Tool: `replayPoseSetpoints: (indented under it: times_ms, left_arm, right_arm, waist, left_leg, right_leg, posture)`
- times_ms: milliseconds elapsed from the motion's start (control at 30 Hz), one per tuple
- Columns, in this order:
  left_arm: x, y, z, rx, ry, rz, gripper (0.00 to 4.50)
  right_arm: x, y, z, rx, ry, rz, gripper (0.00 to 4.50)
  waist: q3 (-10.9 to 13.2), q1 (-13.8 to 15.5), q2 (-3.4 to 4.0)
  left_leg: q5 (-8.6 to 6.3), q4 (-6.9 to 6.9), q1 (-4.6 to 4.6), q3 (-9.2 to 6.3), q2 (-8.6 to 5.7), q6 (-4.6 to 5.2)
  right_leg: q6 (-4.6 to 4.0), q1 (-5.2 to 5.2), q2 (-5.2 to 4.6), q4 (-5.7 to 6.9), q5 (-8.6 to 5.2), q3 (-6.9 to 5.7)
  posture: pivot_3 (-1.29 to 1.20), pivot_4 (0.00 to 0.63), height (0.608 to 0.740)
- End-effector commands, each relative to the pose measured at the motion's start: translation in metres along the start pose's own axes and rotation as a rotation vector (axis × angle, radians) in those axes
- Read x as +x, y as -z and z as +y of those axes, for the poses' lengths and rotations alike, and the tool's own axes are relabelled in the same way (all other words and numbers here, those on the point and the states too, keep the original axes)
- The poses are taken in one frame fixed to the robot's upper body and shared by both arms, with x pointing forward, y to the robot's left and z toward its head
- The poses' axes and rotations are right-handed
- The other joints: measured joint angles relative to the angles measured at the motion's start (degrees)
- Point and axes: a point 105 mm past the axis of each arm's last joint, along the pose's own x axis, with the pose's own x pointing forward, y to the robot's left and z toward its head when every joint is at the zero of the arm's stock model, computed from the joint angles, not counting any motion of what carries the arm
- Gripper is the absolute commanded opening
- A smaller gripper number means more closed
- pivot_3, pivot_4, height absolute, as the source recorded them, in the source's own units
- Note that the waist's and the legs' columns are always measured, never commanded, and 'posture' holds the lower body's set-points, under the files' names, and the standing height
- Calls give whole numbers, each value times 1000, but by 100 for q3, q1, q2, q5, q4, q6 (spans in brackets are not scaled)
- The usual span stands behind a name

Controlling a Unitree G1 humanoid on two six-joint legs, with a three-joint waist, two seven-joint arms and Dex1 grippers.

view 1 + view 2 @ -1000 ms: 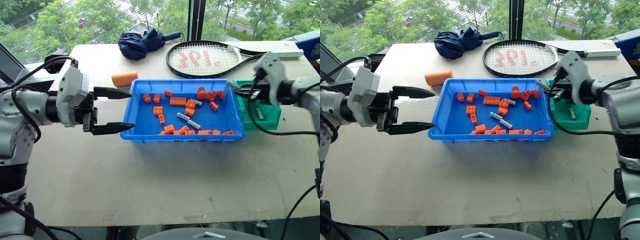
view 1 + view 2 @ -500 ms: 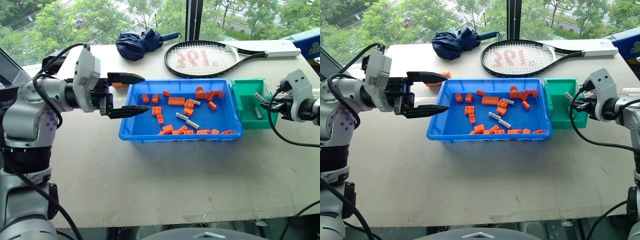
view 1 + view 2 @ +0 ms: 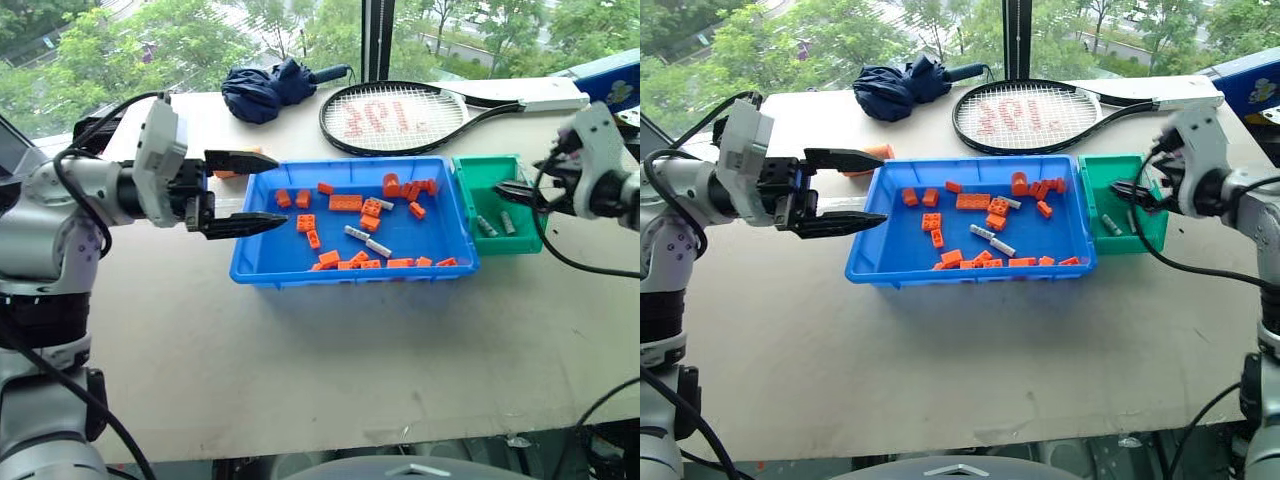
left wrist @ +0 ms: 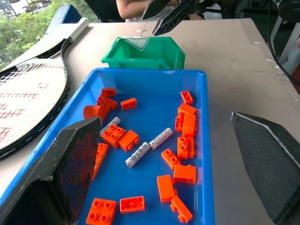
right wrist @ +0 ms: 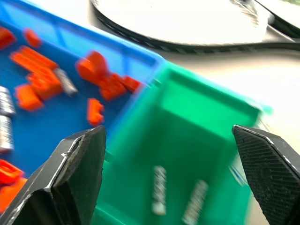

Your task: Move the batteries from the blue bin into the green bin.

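Tabletop (image 3: 300,340): 3 batteries (image 3: 369,241) in blue bin (image 3: 262,268), 2 in green bin (image 3: 472,168).

Blue bin (image 3: 253,270) glossy plastic; green bin (image 3: 470,178) smooth plastic; batteries (image 4: 138,154) dull metal; bricks (image 4: 185,174) shiny plastic; table (image 3: 330,370) matt board; umbrella (image 3: 262,88) cloth.

Windowed test room, worktable (image 3: 330,350), trees (image 3: 160,50) outside
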Motion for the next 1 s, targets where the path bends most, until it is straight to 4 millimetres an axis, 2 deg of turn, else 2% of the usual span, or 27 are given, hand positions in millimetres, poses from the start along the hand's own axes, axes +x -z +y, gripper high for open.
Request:
replayPoseSetpoints:
  times_ms: [33,167,267,500,533,567,667,700,833,933,1000]
  left_arm:
    - [-16,-2,0,33,-22,41,4500]
    - [-24,-4,0,7,-32,32,4500]
    - [-29,2,-5,-20,-20,61,4500]
    - [-34,8,-12,-33,-20,95,4500]
    - [-34,10,-13,-33,-18,101,4500]
    - [-34,11,-13,-32,-20,106,4500]
    - [-33,13,-14,-32,-21,109,4500]
    - [-33,13,-14,-32,-21,109,4500]
    - [-31,13,-14,-26,-17,104,4500]
    - [-30,13,-14,-22,-15,101,4500]
    - [-30,12,-13,-14,-18,96,4500]
  right_arm:
    - [30,7,43,0,-139,42,4444]
    - [59,24,78,-16,-244,103,4444]
    - [73,30,92,-29,-285,126,4444]
    - [92,46,99,-102,-307,193,4444]
    - [94,49,100,-108,-310,202,3954]
    - [97,51,101,-114,-312,209,3796]
    - [104,59,103,-141,-314,236,2510]
    - [106,61,103,-150,-313,245,1873]
    - [112,67,102,-199,-307,270,22]
    - [113,65,102,-200,-308,260,22]
    - [112,55,99,-190,-293,226,22]
  waist:
    - [-1,15,-2]
    - [-1,90,-3]
    - [-3,78,-7]
    - [-3,28,-7]
    - [-3,28,-7]
    - [-3,27,-7]
    - [-3,26,-7]
    - [-3,26,-7]
    - [-3,26,-7]
    - [-4,26,-8]
    - [-4,27,-8]
  left_leg:
    - [0,0,0,-1,0,0]
    - [0,7,-18,-11,-13,1]
    - [0,13,-21,-13,-18,2]
    - [2,11,-15,-12,-13,-1]
    - [1,11,-15,-10,-13,-1]
    - [1,11,-15,-10,-13,-1]
    - [1,11,-15,-11,-13,-1]
    - [1,11,-15,-11,-13,-1]
    - [1,12,-14,-11,-13,-1]
    - [1,12,-14,-11,-13,-1]
    - [1,13,-14,-11,-13,-1]
  right_leg:
    - [0,0,0,-1,0,-1]
    - [1,-8,-13,-6,0,-14]
    - [2,-6,-17,-9,1,-17]
    - [1,-10,-10,5,0,-15]
    - [1,-10,-10,5,0,-14]
    - [1,-10,-10,5,0,-14]
    - [1,-11,-10,5,0,-14]
    - [1,-11,-10,6,0,-14]
    - [1,-11,-10,8,0,-14]
    - [1,-11,-10,10,0,-15]
    - [1,-11,-10,10,0,-14]
  posture:
    - [0,150,740]
    - [0,150,740]
    - [0,150,740]
    - [0,150,740]
    - [0,150,740]
    - [0,150,740]
    - [0,150,740]
    - [0,150,740]
    - [0,150,740]
    - [0,150,740]
    - [0,150,740]
